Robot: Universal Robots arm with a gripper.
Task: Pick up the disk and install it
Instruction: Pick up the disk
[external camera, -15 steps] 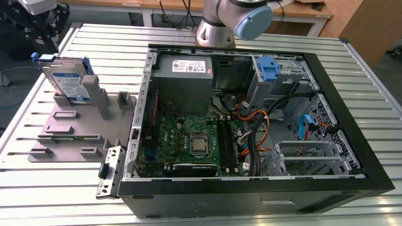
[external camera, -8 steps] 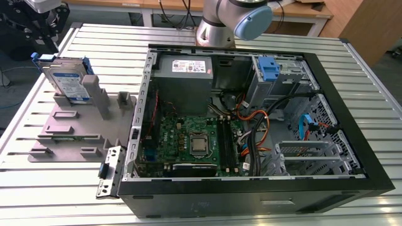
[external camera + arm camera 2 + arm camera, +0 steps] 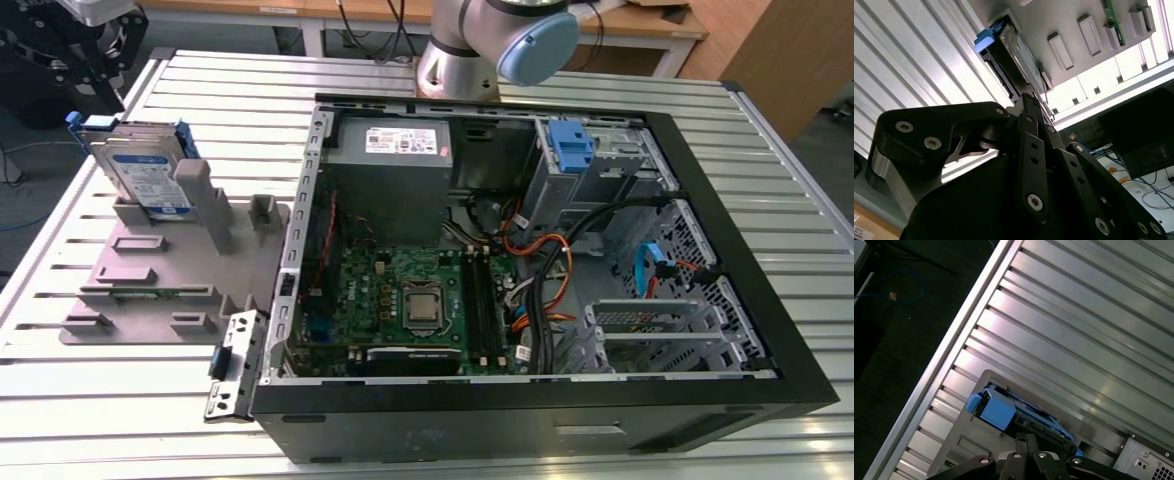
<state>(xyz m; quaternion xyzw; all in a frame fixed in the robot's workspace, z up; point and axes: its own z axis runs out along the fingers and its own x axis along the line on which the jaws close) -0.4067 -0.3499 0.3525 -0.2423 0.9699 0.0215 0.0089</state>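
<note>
Second wrist view: gripper (image 3: 1031, 100), jaws together, near the upright disk (image 3: 1006, 55) (likely rigid, heavy, shock-sensitive); grasp across its flat faces.

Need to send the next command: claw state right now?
Claw: closed, holding nothing; the disk stands upright in its grey holder.

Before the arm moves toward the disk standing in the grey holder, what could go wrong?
1. The gripper is close to the disk with its jaws shut; advancing like this, it would probably hit the disk's edge instead of straddling it.
2. The disk stands upright in the grey holder; a slanted pull may jam or tip it.
3. Orange cables hang loose inside the case near the drive cage; they might snag the disk later.
</note>
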